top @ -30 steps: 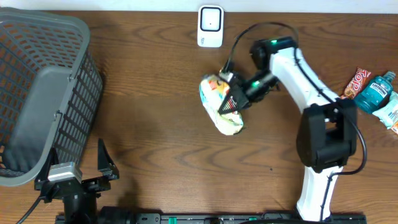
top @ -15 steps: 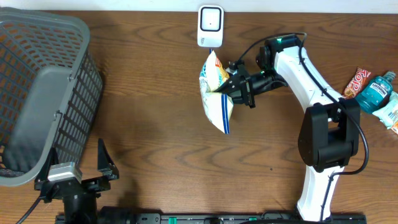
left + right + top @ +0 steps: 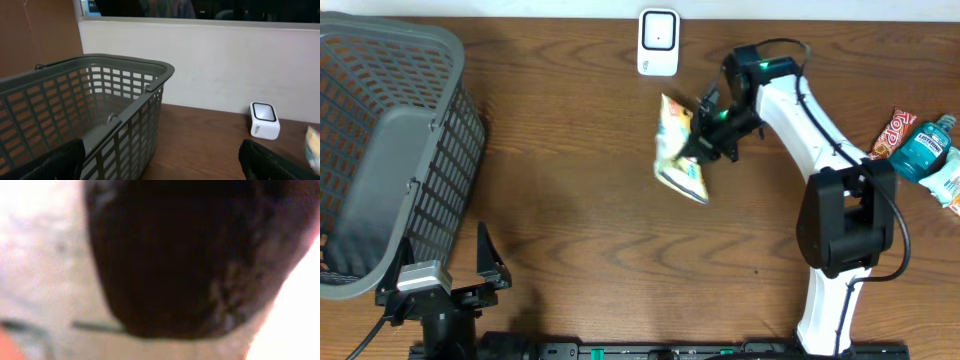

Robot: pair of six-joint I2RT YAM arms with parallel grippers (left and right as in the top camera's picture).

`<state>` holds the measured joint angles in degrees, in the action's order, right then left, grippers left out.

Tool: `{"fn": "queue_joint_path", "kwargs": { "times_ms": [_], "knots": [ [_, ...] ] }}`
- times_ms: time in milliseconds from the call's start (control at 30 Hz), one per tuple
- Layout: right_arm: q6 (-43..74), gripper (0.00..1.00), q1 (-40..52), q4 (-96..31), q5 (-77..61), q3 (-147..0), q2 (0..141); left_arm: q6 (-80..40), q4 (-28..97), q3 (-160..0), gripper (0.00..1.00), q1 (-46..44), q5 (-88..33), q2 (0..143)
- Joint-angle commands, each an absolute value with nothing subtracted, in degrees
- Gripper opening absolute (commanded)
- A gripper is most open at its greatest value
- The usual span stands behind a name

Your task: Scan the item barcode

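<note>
The snack bag (image 3: 678, 150) hangs in the grip of the right end effector (image 3: 706, 133), whose fingers are pinched together on the bag's right edge. The bag sits tilted, just on the robot's side of the white barcode scanner (image 3: 659, 42) and slightly to the scanner's right, near it but not touching. Its face is yellow and white with a printed pattern. The print is too small to read, and no barcode can be made out. The right wrist view is filled by a blurred dark shape against a pale one, so it tells nothing more about the grip.

The scanner stands at the far edge of the surface (image 3: 570, 200), a dark brown wood-grain top. A grey plastic shopping basket (image 3: 460, 110) with slotted walls lies well to the scanner's left. Well to the scanner's right, at the surface's edge, are a red snack packet (image 3: 892, 132), a blue mouthwash bottle (image 3: 926, 148) touching it, and a further pale packet (image 3: 950, 186) partly cut off by the frame.

The left end effector (image 3: 160, 152) sits at the near edge, far from the scanner and on the robot's side of the basket, with its fingers spread wide apart and nothing between them.

Behind the scanner a white wall (image 3: 215, 65) rises from the surface. Above it is a dark strip too dim to read, and a brown panel (image 3: 35, 30) stands beyond the basket.
</note>
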<state>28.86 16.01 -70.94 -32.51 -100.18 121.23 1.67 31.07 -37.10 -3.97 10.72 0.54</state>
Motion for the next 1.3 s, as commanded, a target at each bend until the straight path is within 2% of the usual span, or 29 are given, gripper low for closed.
{"fn": "queue_joint_path", "kwargs": {
  "times_ms": [0, 133, 200, 333, 400, 533, 633, 767, 900, 1033, 1167, 1267],
  "knots": [
    [33.4, 0.01, 19.4, -68.8, -11.0, -100.8, 120.0, 1.6, 30.8, -36.9, 0.98, -4.3, 11.2, 0.1],
    [34.9, 0.02, 23.3, -59.8, -0.5, -99.1, 120.0, 1.6, 30.8, -36.9, 0.98, -4.3, 11.2, 0.1],
    [36.9, 0.01, 25.2, -53.3, -0.2, -95.3, 120.0, 1.6, 30.8, -36.9, 0.98, -4.3, 11.2, 0.1],
    [36.8, 0.01, 29.4, -34.6, -10.2, -84.3, 120.0, 1.6, 30.8, -36.9, 0.98, -4.3, 11.2, 0.1],
    [36.7, 0.01, 29.7, -30.7, -15.9, -84.0, 120.0, 1.6, 30.8, -36.9, 0.98, -4.3, 11.2, 0.1],
    [31.8, 0.01, 28.2, -22.2, -37.0, -86.0, 119.0, 1.6, 30.8, -36.9, 0.98, -4.3, 11.2, 0.1],
    [33.5, 0.01, 26.2, -27.0, -40.4, -90.5, 117.3, 1.6, 30.8, -36.9, 0.98, -4.3, 11.2, 0.1],
    [50.7, 0.01, 22.0, -49.0, -42.0, -96.6, 114.8, 1.6, 30.8, -36.9, 0.98, -4.3, 11.2, 0.1],
    [51.6, 0.02, 17.5, -61.3, -58.0, -97.4, 114.3, 1.6, 30.8, -36.9, 0.98, -4.3, 11.2, 0.1],
    [51.9, 0.02, 15.1, -75.8, -68.1, -97.4, 114.3, 1.6, 30.8, -36.9, 0.98, -4.3, 11.2, 0.1],
    [62.1, 0.02, 13.9, -82.2, -72.2, -97.4, 114.4, 1.6, 30.8, -36.9, 0.98, -4.3, 11.2, 0.1],
    [73.0, 0.02, 13.6, -81.0, -75.0, -97.4, 114.4, 1.6, 30.8, -36.9, 0.98, -4.3, 11.2, 0.1]
  ]
}}
